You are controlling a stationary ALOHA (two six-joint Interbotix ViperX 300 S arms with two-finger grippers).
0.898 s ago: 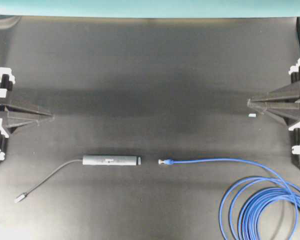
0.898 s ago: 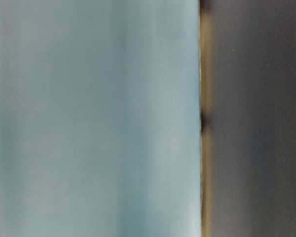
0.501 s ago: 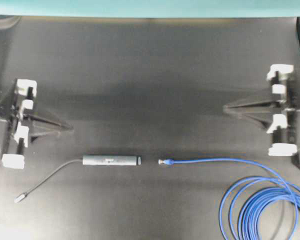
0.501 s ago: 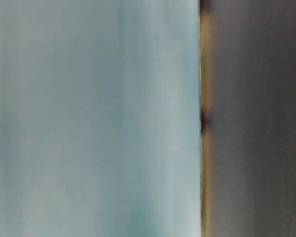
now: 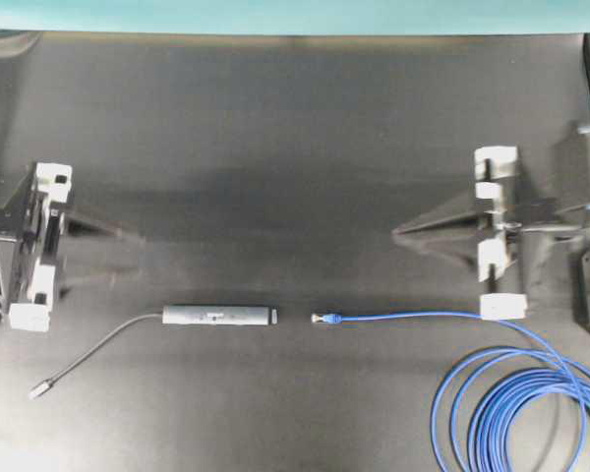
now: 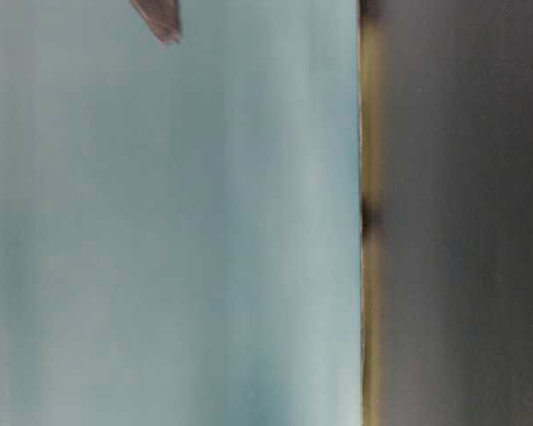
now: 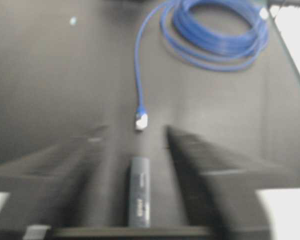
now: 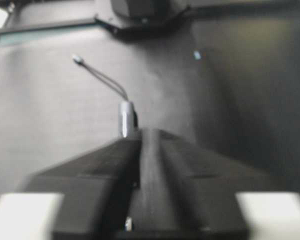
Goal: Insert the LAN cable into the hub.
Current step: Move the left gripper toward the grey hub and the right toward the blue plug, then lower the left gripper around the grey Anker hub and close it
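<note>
The left gripper (image 7: 135, 150) stands with its fingers (image 7: 210, 170) spread wide and nothing between them but air; in the left wrist view the hub (image 7: 139, 198) lies on the mat below, framed by the gap. The right gripper (image 8: 149, 145) has its fingers (image 8: 110, 160) drawn nearly together, tips almost meeting, and grasps nothing.

From overhead, the left gripper (image 5: 108, 231) sits at the left edge of the black mat (image 5: 295, 138) — above and to the left of the hub (image 5: 219, 315). The right gripper (image 5: 403, 232) points left, above the straight run of the LAN cable (image 5: 423, 316) and clear of it.

The hub lies level on the mat, its thin grey cable (image 5: 88, 356) trailing down-left. The LAN cable's plug (image 5: 322, 318) faces the hub's right end — in line, with a gap between them. The remaining cable is coiled at the lower right corner.

The table-level view is blurred.
</note>
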